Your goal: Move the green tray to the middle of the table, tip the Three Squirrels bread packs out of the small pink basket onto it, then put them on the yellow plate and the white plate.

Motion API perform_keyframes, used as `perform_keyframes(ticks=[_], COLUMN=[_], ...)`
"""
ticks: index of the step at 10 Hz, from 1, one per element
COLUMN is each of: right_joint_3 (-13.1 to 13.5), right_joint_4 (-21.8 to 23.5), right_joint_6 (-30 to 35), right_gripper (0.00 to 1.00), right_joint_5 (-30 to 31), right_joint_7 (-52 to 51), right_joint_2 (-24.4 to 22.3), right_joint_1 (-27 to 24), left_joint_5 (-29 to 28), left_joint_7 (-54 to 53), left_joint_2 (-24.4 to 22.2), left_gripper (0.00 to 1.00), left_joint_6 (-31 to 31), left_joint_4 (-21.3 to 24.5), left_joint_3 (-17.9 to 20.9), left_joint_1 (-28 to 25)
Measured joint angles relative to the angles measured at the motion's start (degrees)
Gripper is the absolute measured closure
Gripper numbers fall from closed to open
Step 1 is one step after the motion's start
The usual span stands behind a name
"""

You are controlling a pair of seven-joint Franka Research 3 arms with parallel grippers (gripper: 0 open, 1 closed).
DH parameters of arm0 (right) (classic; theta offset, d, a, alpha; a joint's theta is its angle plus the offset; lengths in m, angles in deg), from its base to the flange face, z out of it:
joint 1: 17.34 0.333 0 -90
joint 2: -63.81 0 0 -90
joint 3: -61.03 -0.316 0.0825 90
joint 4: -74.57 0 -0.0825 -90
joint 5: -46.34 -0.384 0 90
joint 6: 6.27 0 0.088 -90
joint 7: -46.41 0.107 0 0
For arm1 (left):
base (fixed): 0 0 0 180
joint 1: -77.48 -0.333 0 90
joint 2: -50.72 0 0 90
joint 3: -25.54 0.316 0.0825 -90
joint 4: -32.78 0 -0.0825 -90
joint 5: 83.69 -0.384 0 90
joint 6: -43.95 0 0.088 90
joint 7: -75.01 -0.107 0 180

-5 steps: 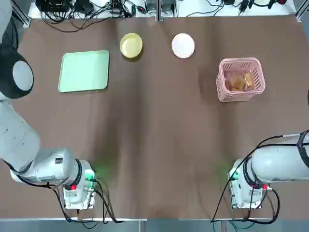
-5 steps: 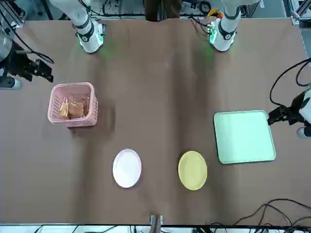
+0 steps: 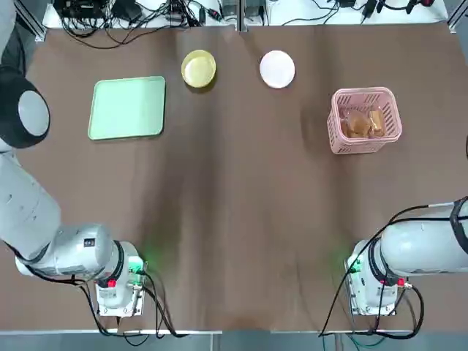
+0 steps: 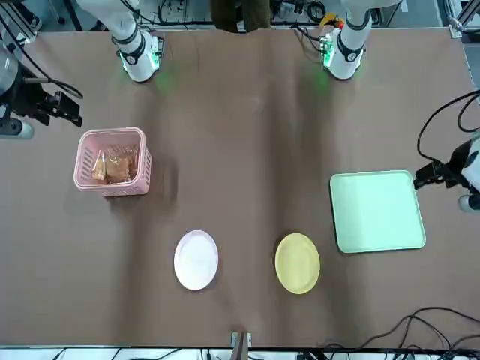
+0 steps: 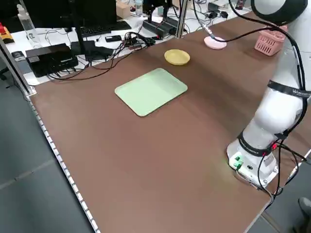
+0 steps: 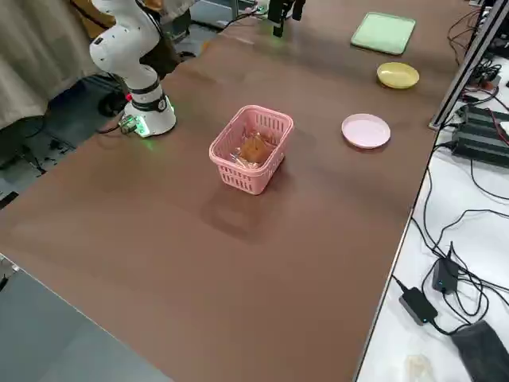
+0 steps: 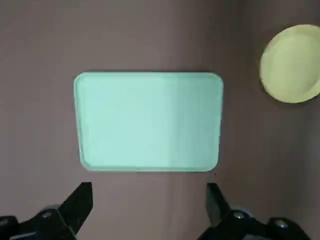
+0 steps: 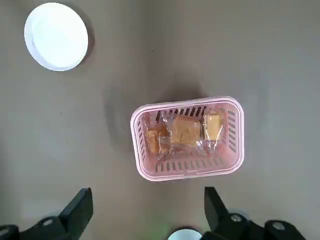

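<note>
Seen from overhead on the brown desk: one green tray (image 3: 127,107) at ten o'clock, one yellow plate (image 3: 198,69) near twelve, one white plate (image 3: 277,69) near one, and one pink basket (image 3: 365,143) at two, holding three bread packs (image 8: 185,131). Two grippers, left (image 7: 150,197) and right (image 8: 149,200), hover with fingers spread, both holding nothing.

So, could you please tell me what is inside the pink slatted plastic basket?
Clear packets of golden-brown bread, at least three, lie in the pink basket. The floor directly beneath them is covered, so I can't tell what's there.
</note>
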Motion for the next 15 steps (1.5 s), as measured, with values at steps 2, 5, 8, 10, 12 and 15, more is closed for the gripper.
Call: perform_keyframes(ticks=[2, 5, 8, 10, 12, 15], right_joint_3=[0.01, 0.04, 0.06, 0.06, 0.06, 0.09], right_joint_4=[0.00, -0.03, -0.03, -0.03, -0.03, -0.03], right_joint_6=[0.02, 0.05, 0.52, 0.61, 0.62, 0.63], right_gripper=[0.01, 0.01, 0.01, 0.01, 0.01, 0.01], right_joint_5=[0.00, 0.00, 0.00, 0.00, 0.00, 0.00], right_joint_7=[0.00, -0.01, -0.02, -0.02, -0.02, -0.02], right_joint_2=[0.00, 0.00, 0.00, 0.00, 0.00, 0.00], right_joint_1=[-0.01, -0.03, -0.04, -0.05, -0.05, -0.05], left_joint_5=[0.79, -5.81, -8.78, -9.83, -9.88, -9.87], left_joint_7=[-2.69, -3.09, -2.99, -3.19, -3.43, -3.42], left_joint_2=[3.90, 12.34, 18.09, 20.89, 21.77, 21.81], left_gripper=[0.00, 0.00, 0.00, 0.00, 0.00, 0.12], left_joint_6=[-0.86, -21.19, -36.36, -39.49, -41.69, -43.54], left_joint_4=[1.23, 9.06, 18.32, 19.12, 20.16, 22.12], left_joint_3=[0.43, 0.62, 0.77, 0.79, 0.75, 0.68], left_joint_1=[-9.16, -12.13, -13.78, -16.35, -17.42, -18.00])
